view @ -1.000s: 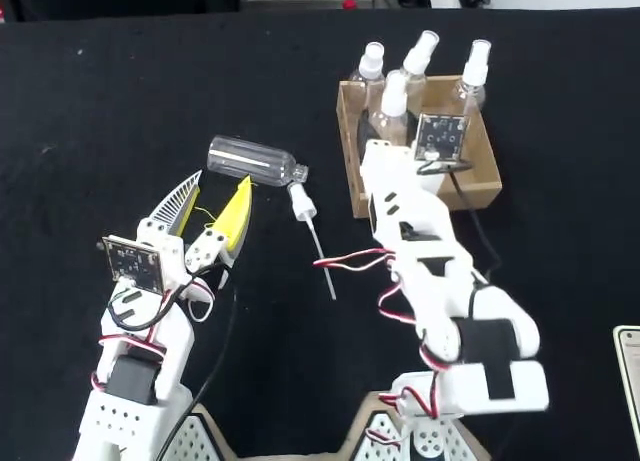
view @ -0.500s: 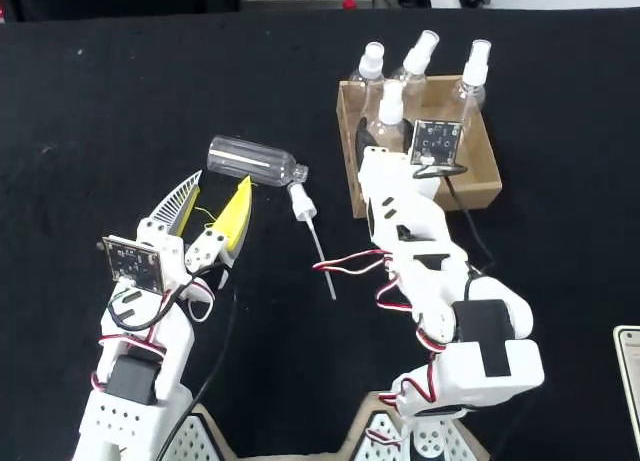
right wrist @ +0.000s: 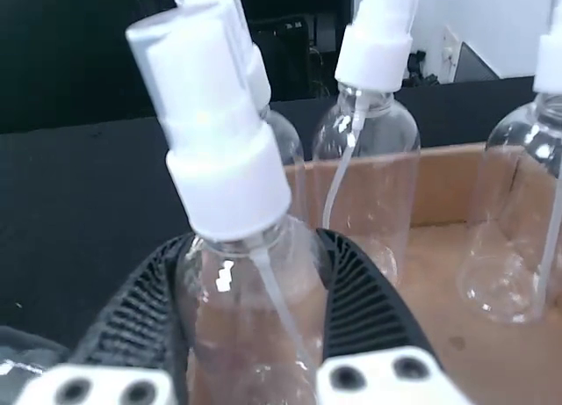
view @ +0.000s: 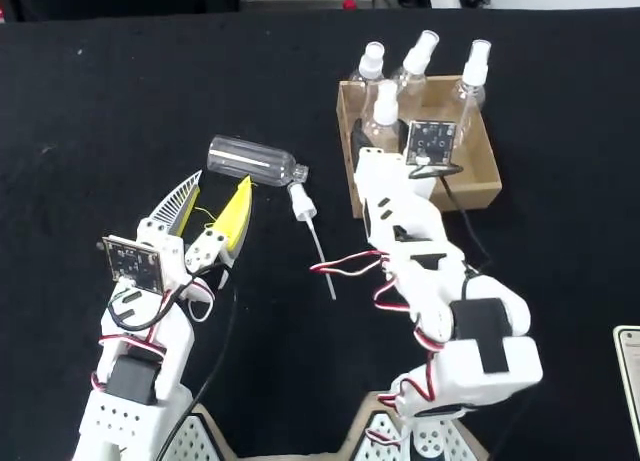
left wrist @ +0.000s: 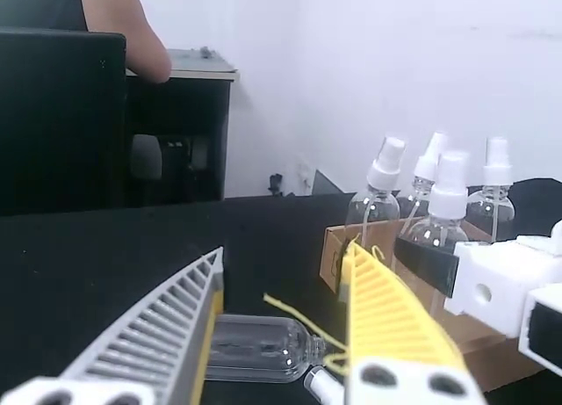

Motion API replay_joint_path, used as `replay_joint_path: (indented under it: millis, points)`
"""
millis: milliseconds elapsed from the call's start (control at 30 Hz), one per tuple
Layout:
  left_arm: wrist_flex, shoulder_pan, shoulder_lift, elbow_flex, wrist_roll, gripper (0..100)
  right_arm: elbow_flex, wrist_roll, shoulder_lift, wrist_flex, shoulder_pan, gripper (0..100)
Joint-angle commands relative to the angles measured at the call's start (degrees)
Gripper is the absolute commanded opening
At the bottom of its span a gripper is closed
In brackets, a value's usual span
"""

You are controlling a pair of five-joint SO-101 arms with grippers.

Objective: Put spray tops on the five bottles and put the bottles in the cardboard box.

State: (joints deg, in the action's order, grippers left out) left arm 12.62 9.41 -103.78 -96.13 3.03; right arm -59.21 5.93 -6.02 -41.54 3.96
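A capless clear bottle (view: pixel 250 161) lies on its side on the black table, and a loose spray top (view: pixel 302 205) with its long tube rests just beside the bottle's neck. My left gripper (view: pixel 212 203) stands open a little short of that bottle (left wrist: pixel 263 348), nothing between its grey and yellow fingers (left wrist: pixel 386 321). The cardboard box (view: pixel 480 193) holds three capped bottles (view: pixel 420 56) along its back. My right gripper (right wrist: pixel 250 291) is shut on a fourth capped bottle (right wrist: pixel 233 247), held upright at the box's left side (view: pixel 384 109).
A white flat object (view: pixel 628 366) lies at the table's right edge. Red and white wires (view: pixel 345 263) hang from the right arm near the spray top's tube. Black table stretches bare to the far left and back.
My right gripper has shifted the held capped bottle slightly left and down inside the box. The left arm, the lying bottle and the loose spray top have not moved.
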Motion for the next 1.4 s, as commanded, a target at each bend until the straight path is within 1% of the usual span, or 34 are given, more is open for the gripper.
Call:
replay_joint_path:
  millis: [0,100,600,667,767,833,1000,1367]
  points:
    - [-0.5,-0.1,0.1,-1.2,-0.6,21,5.0,0.3,-1.9,-1.5,0.9,1.1]
    - [-0.5,-0.1,0.1,-1.2,-0.6,21,5.8,0.3,-3.1,-1.8,0.9,1.1]
    - [-0.5,-0.1,0.1,-1.2,-0.6,21,3.9,0.3,-0.2,-1.4,1.1,2.0]
    - [-0.5,-0.1,0.1,-1.2,-0.6,21,3.9,0.3,-0.2,-1.4,1.2,6.4]
    - [-0.5,-0.1,0.1,-1.2,-0.6,21,3.7,0.3,-0.2,-1.4,1.2,16.0]
    - [-0.5,-0.1,0.1,-1.2,-0.6,21,3.3,0.3,-0.2,-1.4,1.3,19.4]
    - [-0.5,-0.1,0.1,-1.2,-0.7,21,3.3,0.3,-0.2,-1.4,1.3,17.8]
    - [-0.5,-0.1,0.1,-1.2,-0.7,21,2.7,0.3,0.2,-1.6,1.4,17.8]
